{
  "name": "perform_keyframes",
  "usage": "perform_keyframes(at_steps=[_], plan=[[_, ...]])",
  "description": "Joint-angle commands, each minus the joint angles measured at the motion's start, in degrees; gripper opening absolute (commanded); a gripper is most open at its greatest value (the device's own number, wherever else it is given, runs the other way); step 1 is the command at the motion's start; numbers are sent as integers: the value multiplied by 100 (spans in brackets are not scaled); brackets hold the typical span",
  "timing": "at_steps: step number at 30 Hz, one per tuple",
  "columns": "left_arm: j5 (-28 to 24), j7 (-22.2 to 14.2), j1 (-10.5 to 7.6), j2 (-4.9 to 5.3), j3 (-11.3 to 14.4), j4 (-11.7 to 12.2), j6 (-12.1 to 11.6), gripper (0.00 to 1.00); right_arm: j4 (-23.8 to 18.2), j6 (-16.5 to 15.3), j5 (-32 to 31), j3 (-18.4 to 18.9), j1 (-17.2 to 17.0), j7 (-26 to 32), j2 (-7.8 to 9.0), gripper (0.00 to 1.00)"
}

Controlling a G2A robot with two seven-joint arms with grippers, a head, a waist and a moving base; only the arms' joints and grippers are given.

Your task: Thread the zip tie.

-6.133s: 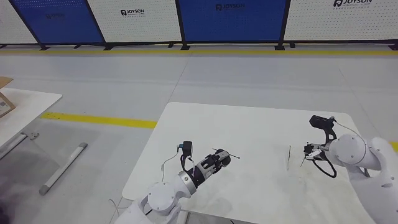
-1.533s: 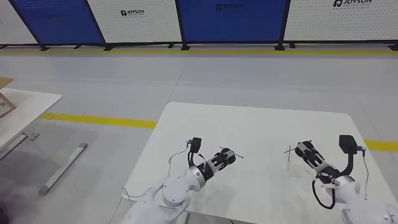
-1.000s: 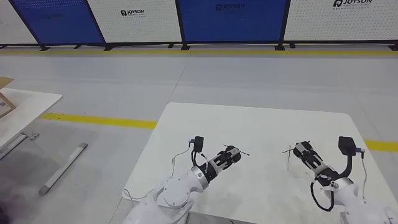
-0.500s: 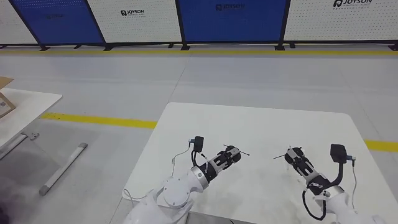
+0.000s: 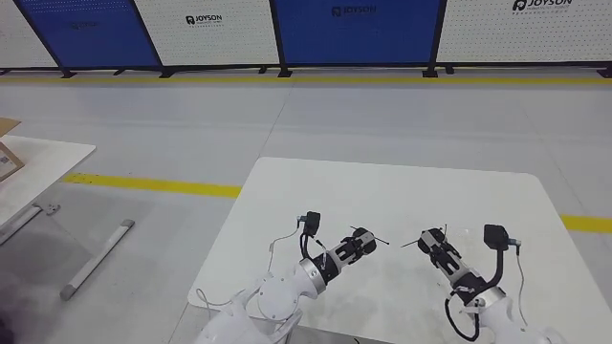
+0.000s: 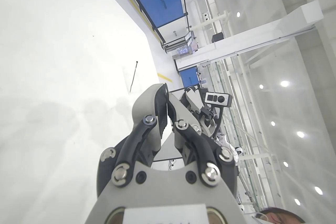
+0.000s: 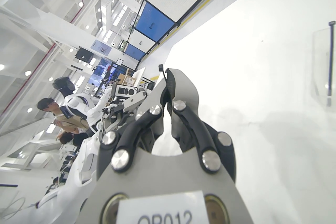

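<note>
Right now, closest to you, your left tool (image 6: 166, 92) is clamped shut on a thin black strap (image 5: 382, 241). It pinches the strap near one end, so a length juts past the fingertips toward the other arm. Held that way, the free end is presumably the tail you steer into a slot.

Facing it, your right tool (image 7: 168, 76) is closed on the zip tie (image 7: 161, 68). It grips the band just under the small square head, which pokes out beyond the pads. That grip leaves the head exposed, and I'd judge that is the point: nothing blocks the opening.

The two tools sit well above the bench (image 5: 316, 191) with their tips aimed at each other. They are near but apart, with a visible gap between the strap's end and the head. As far as I can tell, nothing is threaded yet.

Both pieces are very thin and black. The strap looks straight and probably a bit springy, so expect its tip to wobble as you close in. The strap and the headed piece are two separate ties.

Farther out, near the right tool, a spare zip tie (image 6: 133, 76) lies straight and untouched. It rests on a clear sheet (image 7: 319, 64) on the bench, well apart from the left tool.
</note>
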Motion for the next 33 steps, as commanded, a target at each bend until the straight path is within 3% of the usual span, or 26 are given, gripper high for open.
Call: perform_keyframes(at_steps=[1, 9, 16, 27, 33], plan=[[7, 13, -1, -2, 2, 7, -11, 0, -3, 10, 6, 6, -3, 7, 1, 0], [39, 43, -2, -5, 6, 6, -14, 0, 18, 33, 28, -14, -9, -60, -12, 0], [237, 81, -18, -30, 121, 49, -18, 0, -75, 334, -647, -291, -55, -684, -80, 0], [237, 81, -18, -30, 121, 49, -18, 0, -90, 275, -744, -322, -93, -792, -95, 0], [237, 81, -18, -30, 121, 49, -18, 0, 127, -19, -752, -431, -232, -1123, -142, 0]])
